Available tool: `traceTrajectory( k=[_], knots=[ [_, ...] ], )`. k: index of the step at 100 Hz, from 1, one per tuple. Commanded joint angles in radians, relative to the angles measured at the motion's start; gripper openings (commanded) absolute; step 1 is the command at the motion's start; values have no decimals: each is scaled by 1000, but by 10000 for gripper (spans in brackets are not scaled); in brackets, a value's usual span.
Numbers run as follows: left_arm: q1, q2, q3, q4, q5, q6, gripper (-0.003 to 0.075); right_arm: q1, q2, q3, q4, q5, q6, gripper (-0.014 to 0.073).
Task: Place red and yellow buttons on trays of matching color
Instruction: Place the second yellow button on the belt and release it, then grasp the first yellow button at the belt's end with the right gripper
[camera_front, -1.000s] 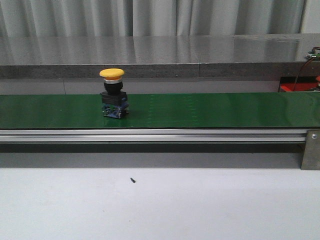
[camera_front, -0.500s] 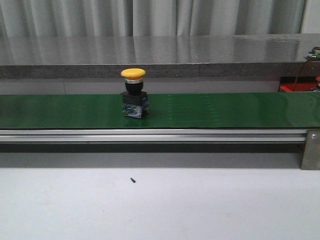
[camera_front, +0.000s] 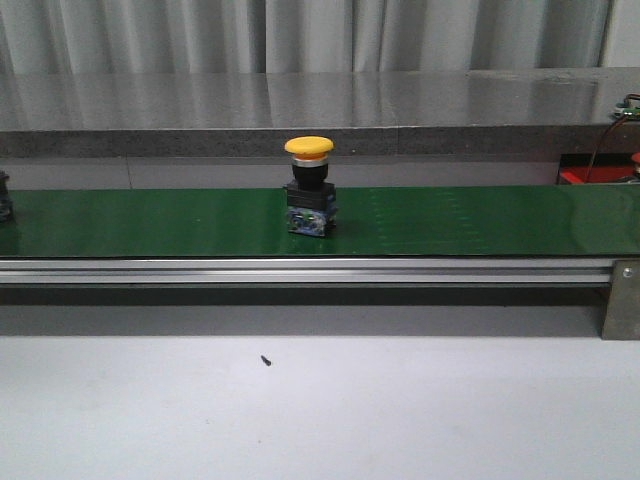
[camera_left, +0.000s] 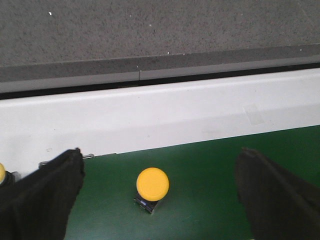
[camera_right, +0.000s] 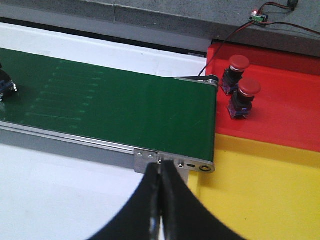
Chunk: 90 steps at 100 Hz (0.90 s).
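A yellow button (camera_front: 309, 189) on a black and blue base stands upright on the green belt (camera_front: 480, 220). In the left wrist view this yellow button (camera_left: 152, 184) sits below and between the black fingers (camera_left: 42, 192) of my left gripper (camera_left: 160, 159), which is open and apart from it. A second yellow button (camera_left: 1, 173) shows at the frame edge. My right gripper (camera_right: 161, 167) is shut on nothing, near the belt's end. Two red buttons (camera_right: 239, 63) (camera_right: 248, 88) stand on the red tray (camera_right: 290, 115). The yellow tray (camera_right: 265, 190) lies beside it.
The belt's metal rail (camera_front: 300, 268) runs along its front, with a bracket (camera_front: 622, 298) at the right end. A grey ledge (camera_front: 300, 100) lies behind the belt. A dark button base (camera_front: 4, 197) stands at the belt's left edge. A wired circuit board (camera_right: 260, 16) sits behind the red tray.
The yellow button has travelled to the right along the belt. Another button's base has come into view at the belt's left edge.
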Motion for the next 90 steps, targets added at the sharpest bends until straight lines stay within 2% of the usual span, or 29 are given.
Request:
traceTrajectory(
  k=[1, 21, 37, 55, 65, 90],
  knots=[
    [-8, -129, 54, -50, -109, 32, 600, -2, 2, -26, 25, -69, -6, -68],
    [-15, -331, 289, -55, -234, 45, 600, -2, 2, -26, 24, -102, -13, -68],
    [-109, -425, 489, -55, -391, 56, 600, -2, 2, -26, 26, -187, -13, -68],
    [-193, -591, 702, -55, -589, 57, 586, -2, 2, -26, 26, -195, -13, -68],
    [-195, -682, 772, -55, -621, 50, 557, -2, 2, -26, 26, -195, -13, -68],
    [-195, -798, 859, -55, -590, 43, 460, -2, 2, -26, 36, -195, -13, -68]
  ],
)
